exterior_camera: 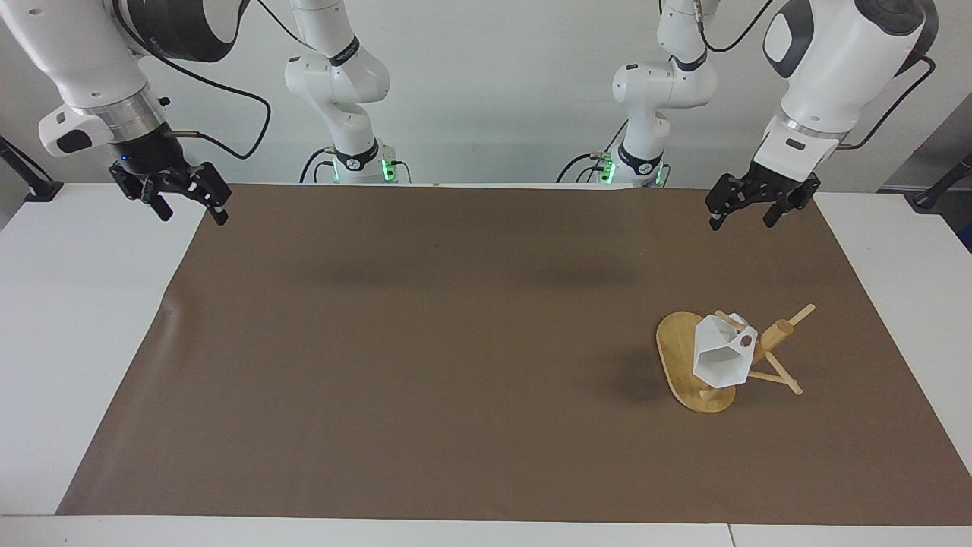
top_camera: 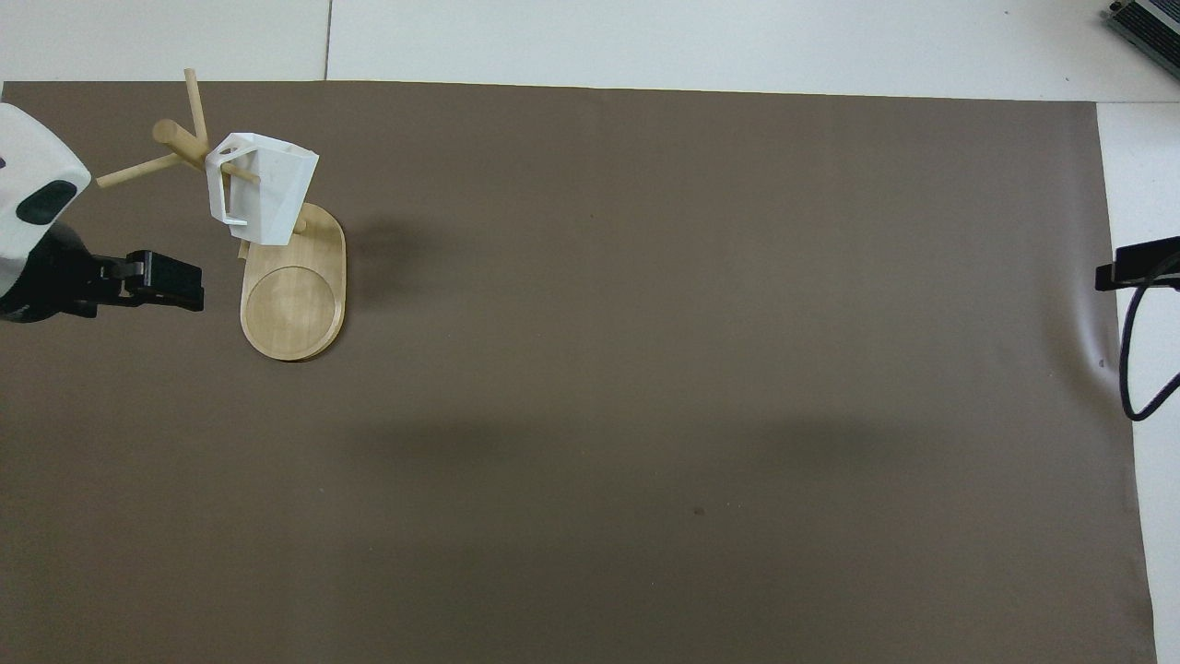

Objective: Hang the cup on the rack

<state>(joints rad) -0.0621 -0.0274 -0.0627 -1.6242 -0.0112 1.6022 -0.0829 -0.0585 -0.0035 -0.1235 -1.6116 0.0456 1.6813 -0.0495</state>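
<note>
Cup (exterior_camera: 721,357) hung on rack (exterior_camera: 678,351) peg; left gripper (exterior_camera: 740,211) and right gripper (exterior_camera: 187,209) raised over mat, fingers spread, empty

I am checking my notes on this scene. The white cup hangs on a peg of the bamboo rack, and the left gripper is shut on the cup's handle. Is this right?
One part is wrong. The cup does hang on a peg of the rack, but the left gripper holds nothing: the facing view shows it open, up in the air and clear of the cup.
</note>
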